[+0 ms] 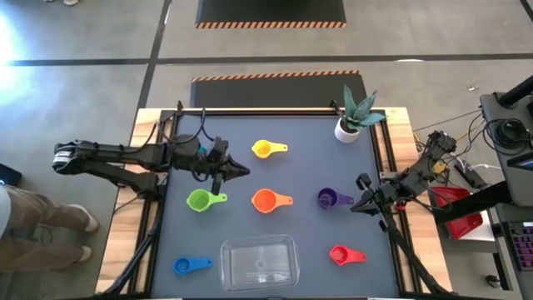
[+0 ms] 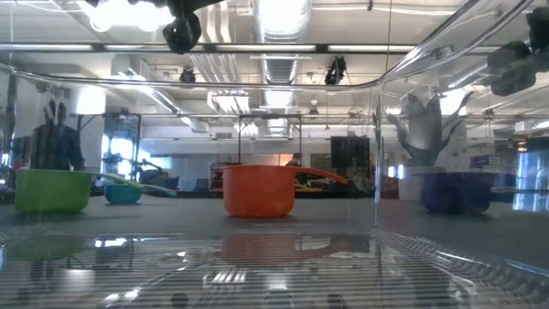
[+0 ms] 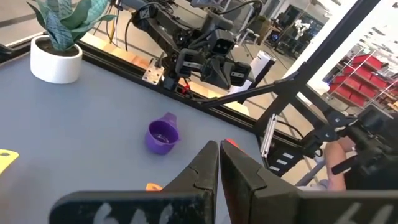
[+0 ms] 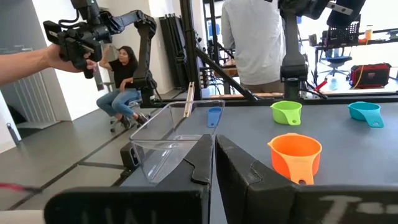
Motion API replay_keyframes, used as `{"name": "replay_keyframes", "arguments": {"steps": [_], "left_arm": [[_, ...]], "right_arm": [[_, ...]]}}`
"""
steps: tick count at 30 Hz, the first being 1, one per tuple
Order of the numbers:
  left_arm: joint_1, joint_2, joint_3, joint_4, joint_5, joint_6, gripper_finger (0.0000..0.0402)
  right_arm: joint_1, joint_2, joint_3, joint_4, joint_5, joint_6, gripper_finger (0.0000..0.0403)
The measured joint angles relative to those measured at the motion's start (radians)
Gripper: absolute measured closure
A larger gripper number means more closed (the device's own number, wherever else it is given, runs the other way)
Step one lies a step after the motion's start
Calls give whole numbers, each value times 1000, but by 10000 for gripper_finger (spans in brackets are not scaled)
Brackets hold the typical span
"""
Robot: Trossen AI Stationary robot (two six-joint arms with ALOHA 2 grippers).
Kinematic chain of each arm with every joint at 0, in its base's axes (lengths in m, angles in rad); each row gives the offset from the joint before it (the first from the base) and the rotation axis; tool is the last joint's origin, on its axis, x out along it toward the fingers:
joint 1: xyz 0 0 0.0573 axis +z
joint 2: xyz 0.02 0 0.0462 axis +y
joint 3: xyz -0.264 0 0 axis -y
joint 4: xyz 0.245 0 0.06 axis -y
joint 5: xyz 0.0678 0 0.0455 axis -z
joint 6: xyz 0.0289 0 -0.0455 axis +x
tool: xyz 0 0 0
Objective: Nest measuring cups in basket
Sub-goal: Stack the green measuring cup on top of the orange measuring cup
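1. We see the dark grey desk (image 1: 308,167) with a pale wooden border; every cup sits loose on it, none inside the basket.
2. The clear rectangular plastic basket (image 1: 258,262) with rounded corners lies at the near edge of the desk, between the blue and red cups.
3. The left arm's tool (image 1: 237,171) hangs over the desk between the yellow and green cups, its fingers pressed together and holding nothing.
4. The right arm's tool (image 1: 356,205) sits at the desk's right side just beside the purple cup, fingers likewise closed and empty.
5. A white pot with a spiky green plant (image 1: 350,123) stands in the far right corner.
6. The orange round plastic measuring cup (image 1: 265,200) rests mid-desk, the green one (image 1: 200,200) to its left, the purple one (image 1: 329,198) to its right.
7. The yellow cup (image 1: 263,149) lies beyond the orange one.
8. The blue cup (image 1: 185,266) and red cup (image 1: 341,254) flank the basket.
9. The teal cup (image 4: 364,111) shows in the right wrist view, near the green one.
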Motion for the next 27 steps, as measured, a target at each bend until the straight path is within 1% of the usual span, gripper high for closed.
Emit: {"name": "replay_keyframes", "arguments": {"steps": [9, 19, 21, 24, 25, 27], "left_arm": [[-12, 16, 0, 24, -2, -33, 402], [-15, 142, -1, 132, -2, -84, 402], [-16, 175, -1, 157, -1, -144, 402], [-14, 223, 19, 131, 16, -324, 402], [-10, 236, 31, 103, 42, -370, 402], [4, 256, 66, 15, 125, -391, 402]], "right_arm": [[0, 0, 0, 0, 0, 0, 394], [0, 0, 0, 0, 0, 0, 394], [0, 0, 0, 0, 0, 0, 394], [0, 0, 0, 0, 0, 0, 394], [0, 0, 0, 0, 0, 0, 394], [0, 0, 0, 0, 0, 0, 394]]}}
